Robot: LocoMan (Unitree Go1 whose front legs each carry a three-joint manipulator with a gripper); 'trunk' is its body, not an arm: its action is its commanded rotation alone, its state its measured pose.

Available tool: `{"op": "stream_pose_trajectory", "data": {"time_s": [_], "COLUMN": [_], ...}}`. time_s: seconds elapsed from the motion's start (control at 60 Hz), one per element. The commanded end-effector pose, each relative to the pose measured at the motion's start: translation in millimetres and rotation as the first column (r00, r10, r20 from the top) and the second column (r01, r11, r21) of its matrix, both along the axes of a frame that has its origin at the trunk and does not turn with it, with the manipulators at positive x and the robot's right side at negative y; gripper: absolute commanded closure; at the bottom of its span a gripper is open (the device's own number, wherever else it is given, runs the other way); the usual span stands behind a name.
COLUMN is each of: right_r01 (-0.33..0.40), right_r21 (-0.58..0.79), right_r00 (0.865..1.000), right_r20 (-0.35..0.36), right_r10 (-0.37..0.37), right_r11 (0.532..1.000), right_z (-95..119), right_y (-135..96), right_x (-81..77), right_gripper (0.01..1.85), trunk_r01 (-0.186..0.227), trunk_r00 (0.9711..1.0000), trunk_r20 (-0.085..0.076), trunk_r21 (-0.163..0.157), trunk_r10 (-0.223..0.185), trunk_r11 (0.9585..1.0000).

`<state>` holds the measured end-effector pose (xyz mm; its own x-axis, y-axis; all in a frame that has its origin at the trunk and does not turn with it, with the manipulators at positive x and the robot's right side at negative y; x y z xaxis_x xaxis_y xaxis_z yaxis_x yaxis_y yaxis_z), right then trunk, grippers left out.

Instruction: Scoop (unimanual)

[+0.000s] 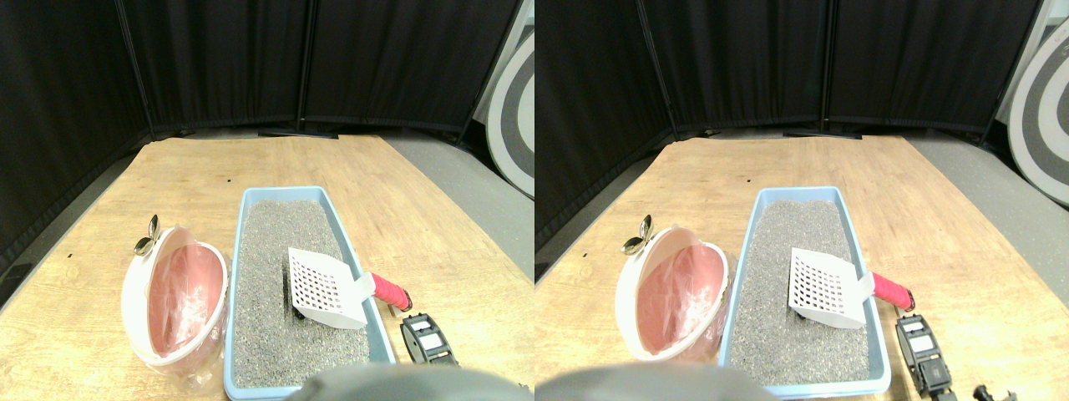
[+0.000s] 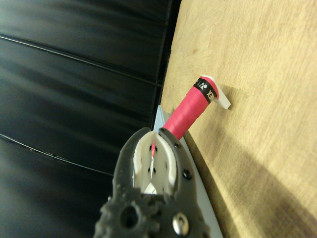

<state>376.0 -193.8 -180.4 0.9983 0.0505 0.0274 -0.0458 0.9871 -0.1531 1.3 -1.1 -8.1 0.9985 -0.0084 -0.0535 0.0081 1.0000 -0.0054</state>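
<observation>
The right gripper (image 1: 428,341) sits low on the wooden board (image 1: 417,217), just off the right rim of the blue litter tray (image 1: 341,225), near the board's front edge. In the wrist view its dark jaws (image 2: 151,163) stand a little apart with nothing between them, and the pink wrapped handle (image 2: 187,113) lies beyond the tips, not gripped.

Just past the gripper, the handle (image 1: 389,290) of the white slotted scoop (image 1: 326,287) juts out over the tray's right rim, its end hanging over bare board. The scoop's blade rests on the grey litter (image 1: 284,334) in the tray's right half, tilted, with a small dark lump (image 1: 298,315) showing at its near left corner.

To the left, a pink-lined white bowl (image 1: 174,294) leans on its side against the tray's left wall, its opening turned toward the tray. A pair of sunglasses shows just behind it.

Right of the tray, the board is open out to its right edge, where grey floor (image 1: 468,184) begins. Beyond the tray's far end the board runs on to the black curtains (image 1: 250,58).
</observation>
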Motion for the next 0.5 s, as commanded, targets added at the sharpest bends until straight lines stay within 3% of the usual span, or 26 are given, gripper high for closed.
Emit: {"op": "stream_pose_trajectory", "data": {"time_s": [0.017,0.417,0.5], "right_r01": [0.002,-0.011,-0.041], "right_r21": [-0.01,0.003,0.056], "right_r00": [0.999,0.999,0.994], "right_r20": [0.041,0.048,0.099], "right_r10": [-0.001,0.011,0.036], "right_r11": [1.0,1.0,0.998], "right_z": [8.5,9.7,8.0], "right_y": [0.7,0.7,-1.8], "right_x": [0.4,7.3,10.4], "right_gripper": [1.36,1.35,1.37], "trunk_r01": [-0.004,0.001,0.002], "trunk_r00": [1.0,1.0,1.0], "trunk_r20": [-0.001,-0.006,-0.008], "trunk_r21": [-0.004,-0.004,-0.005], "trunk_r10": [0.004,-0.001,-0.002], "trunk_r11": [1.0,1.0,1.0]}}
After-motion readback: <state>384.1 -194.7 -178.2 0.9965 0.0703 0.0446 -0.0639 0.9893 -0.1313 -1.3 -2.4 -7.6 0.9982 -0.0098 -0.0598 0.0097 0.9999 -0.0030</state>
